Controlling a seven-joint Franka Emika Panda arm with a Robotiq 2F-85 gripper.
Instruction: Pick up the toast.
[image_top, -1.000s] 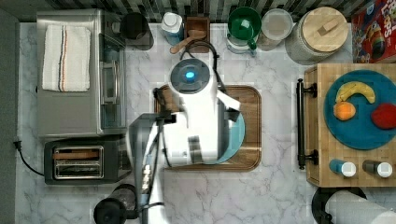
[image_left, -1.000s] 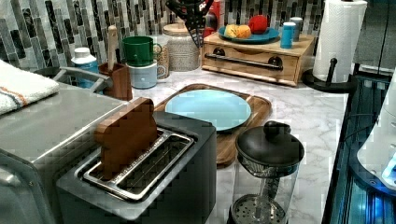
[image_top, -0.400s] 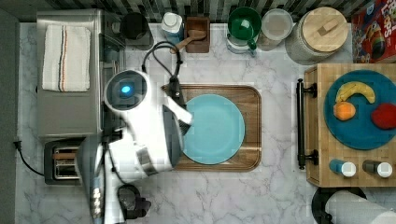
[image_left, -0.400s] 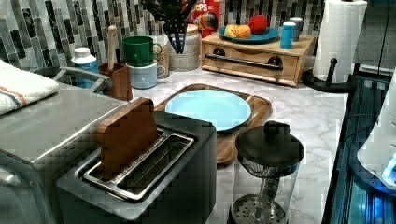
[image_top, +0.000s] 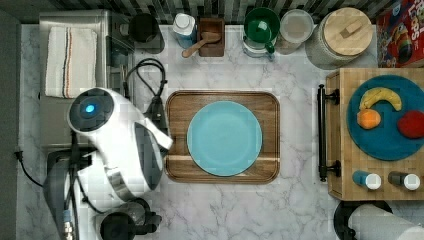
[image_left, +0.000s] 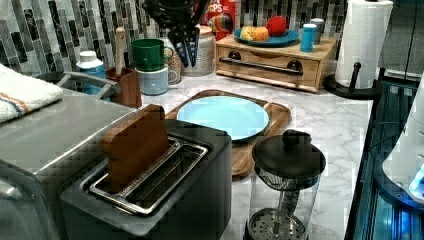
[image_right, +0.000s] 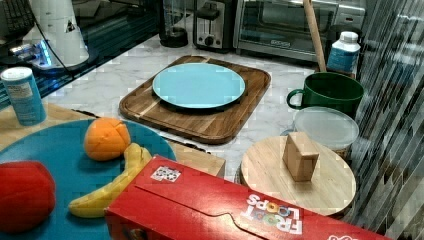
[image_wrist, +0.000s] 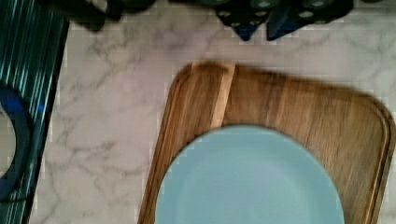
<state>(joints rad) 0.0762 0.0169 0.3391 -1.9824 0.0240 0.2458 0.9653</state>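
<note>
One slice of toast (image_left: 135, 145) stands upright in the far slot of the black toaster (image_left: 155, 200), its upper half clear of the slot and its broad brown face turned toward the left view's camera. The gripper (image_left: 182, 42) hangs above the wooden tray's edge on the toaster side, and in the left view its dark fingers (image_left: 179, 47) point downward with a narrow gap between them, holding nothing. Relative to the gripper, the toast is lower and well apart, toward the toaster end of the tabletop, left of the blue plate (image_left: 222, 116) on the wooden tray (image_left: 277, 117); the wrist view looks down on that plate and the tray's corner rather than on the toaster. The toast should handle as a light, stiff, thin slab, dry and somewhat rough, so it is unlikely to slip, but it may crumble or crack if squeezed hard. The best hold is probably across its thin dimension near the top edge, one finger on each broad face, with the jaws lined up along the slot. A straight upward lift would likely keep it from catching on the wire guides inside the slot.
</note>
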